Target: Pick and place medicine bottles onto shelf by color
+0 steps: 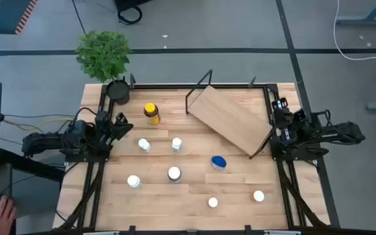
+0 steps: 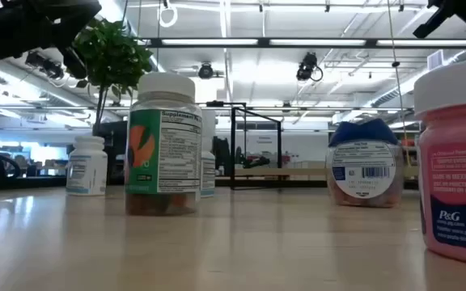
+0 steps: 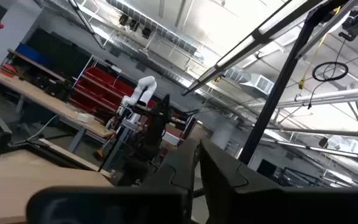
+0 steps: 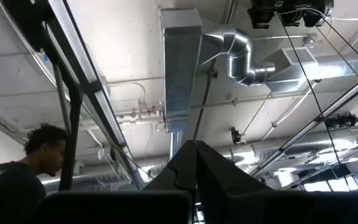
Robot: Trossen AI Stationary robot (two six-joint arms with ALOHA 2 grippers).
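Small plastic medicine bottles [image 1: 174,173] (white-capped, one amber [image 1: 151,114], one blue-lidded [image 1: 219,162]) stand scattered on the plank tabletop [image 1: 240,189], the tilted light-wood shelf [image 1: 235,118] beside them; left gripper [image 1: 121,124] and right gripper [image 1: 276,124], fingers pressed together, rest at opposite edges.

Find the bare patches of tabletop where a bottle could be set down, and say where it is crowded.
Bare wood lies between the blue-capped bottle and the right gripper, and along the near edge left of the white-capped bottle. The shelf board is bare too. Crowding: beside the left gripper, around the amber bottle.
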